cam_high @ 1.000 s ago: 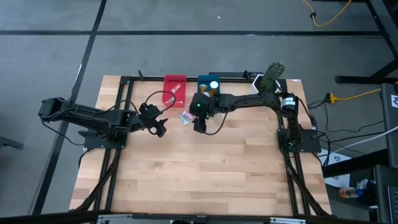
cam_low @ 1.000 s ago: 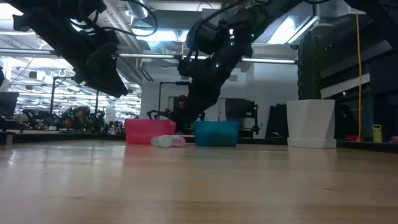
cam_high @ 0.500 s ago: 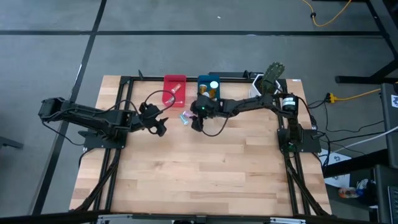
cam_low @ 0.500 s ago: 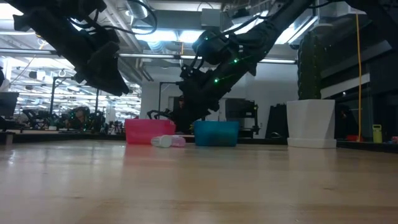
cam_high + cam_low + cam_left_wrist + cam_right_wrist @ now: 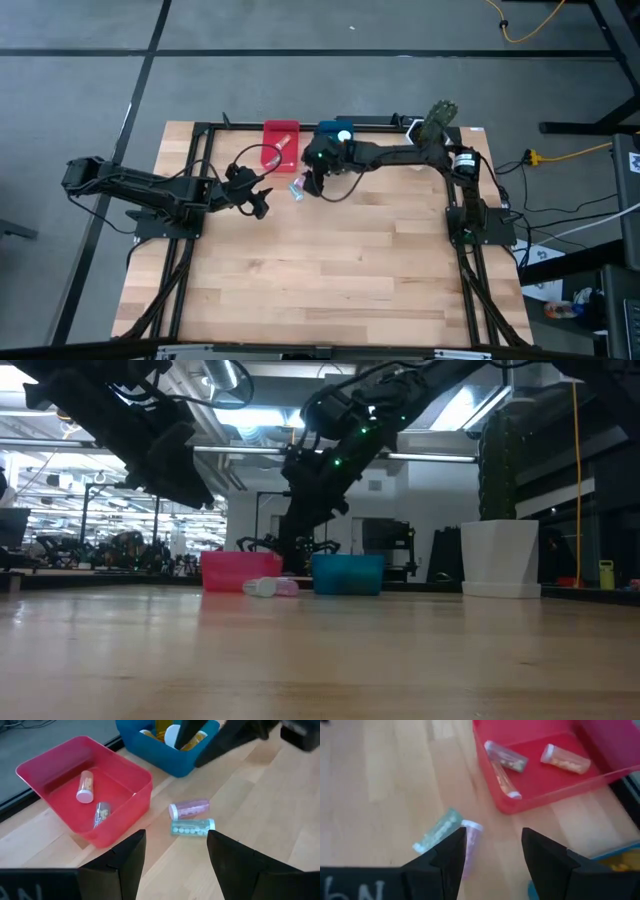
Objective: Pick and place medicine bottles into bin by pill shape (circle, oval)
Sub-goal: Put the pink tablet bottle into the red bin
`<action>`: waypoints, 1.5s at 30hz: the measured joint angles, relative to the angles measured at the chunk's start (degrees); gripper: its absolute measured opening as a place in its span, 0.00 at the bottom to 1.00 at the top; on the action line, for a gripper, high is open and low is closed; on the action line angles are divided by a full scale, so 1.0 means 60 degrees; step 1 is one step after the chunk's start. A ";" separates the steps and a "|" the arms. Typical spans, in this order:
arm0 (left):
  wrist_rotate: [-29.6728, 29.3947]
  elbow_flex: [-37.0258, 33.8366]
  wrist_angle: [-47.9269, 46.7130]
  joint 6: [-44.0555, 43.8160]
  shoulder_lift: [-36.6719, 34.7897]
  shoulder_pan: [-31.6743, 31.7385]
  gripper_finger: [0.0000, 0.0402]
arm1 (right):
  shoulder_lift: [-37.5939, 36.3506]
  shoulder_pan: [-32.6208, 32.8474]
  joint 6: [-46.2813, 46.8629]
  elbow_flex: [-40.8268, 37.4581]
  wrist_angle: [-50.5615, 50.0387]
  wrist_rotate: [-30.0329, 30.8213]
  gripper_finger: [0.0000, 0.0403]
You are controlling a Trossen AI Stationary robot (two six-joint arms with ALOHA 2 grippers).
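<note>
From above, my right gripper (image 5: 313, 183) hangs just over the table beside the red bin (image 5: 281, 146) and the blue bin (image 5: 335, 135), close to two small bottles lying loose on the wood. My left gripper (image 5: 257, 203) waits well to the left of them, farther from the table's middle. The cactus pot (image 5: 436, 128) stands at the far right corner, no part of the job.

At table height, the two loose bottles lie side by side on the wood in front of the gap between the red bin (image 5: 240, 571) and the blue bin (image 5: 347, 573). My right arm comes down from above them; neither gripper touches anything.

Through my left wrist camera I see my left fingers (image 5: 127, 865) spread wide with nothing between them. Beyond them I see two of the three bottles in the red bin (image 5: 131, 772), an orange one with a white cap (image 5: 85, 788) and a clear one (image 5: 102, 813). The blue bin (image 5: 172, 764) holds at least a couple more, orange with white caps. On the wood just beside the red bin lie the pink bottle (image 5: 189, 809) and the teal bottle (image 5: 192, 827), almost touching.

Through my right wrist camera my right fingers (image 5: 451, 857) stand apart and empty, with the pink bottle (image 5: 470, 845) showing between them and the teal bottle (image 5: 437, 831) just beside it. The red bin (image 5: 540, 795) seems to hold three bottles in this view.

So I judge the sorting is mostly done: several bottles are already binned and these two are left to pick up and place.
</note>
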 joint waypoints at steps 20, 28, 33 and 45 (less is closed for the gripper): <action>-0.0004 0.0000 0.0040 0.0248 -0.0004 0.0022 0.51 | 0.1956 -0.0141 -0.0154 0.3736 -0.4544 -0.0521 0.48; 0.0071 0.0000 0.0036 0.0240 -0.0004 0.0022 0.51 | 0.1967 0.0122 -0.0298 0.2596 -0.3217 -0.0535 0.48; 0.0171 0.0000 0.0036 0.0189 -0.0004 0.0022 0.51 | 0.1967 0.0149 -0.0369 0.2049 -0.2295 -0.0528 0.48; 0.0178 0.0000 0.0029 0.0240 -0.0004 0.0022 0.51 | 0.1973 0.0146 -0.0283 0.1498 -0.1557 -0.0528 0.48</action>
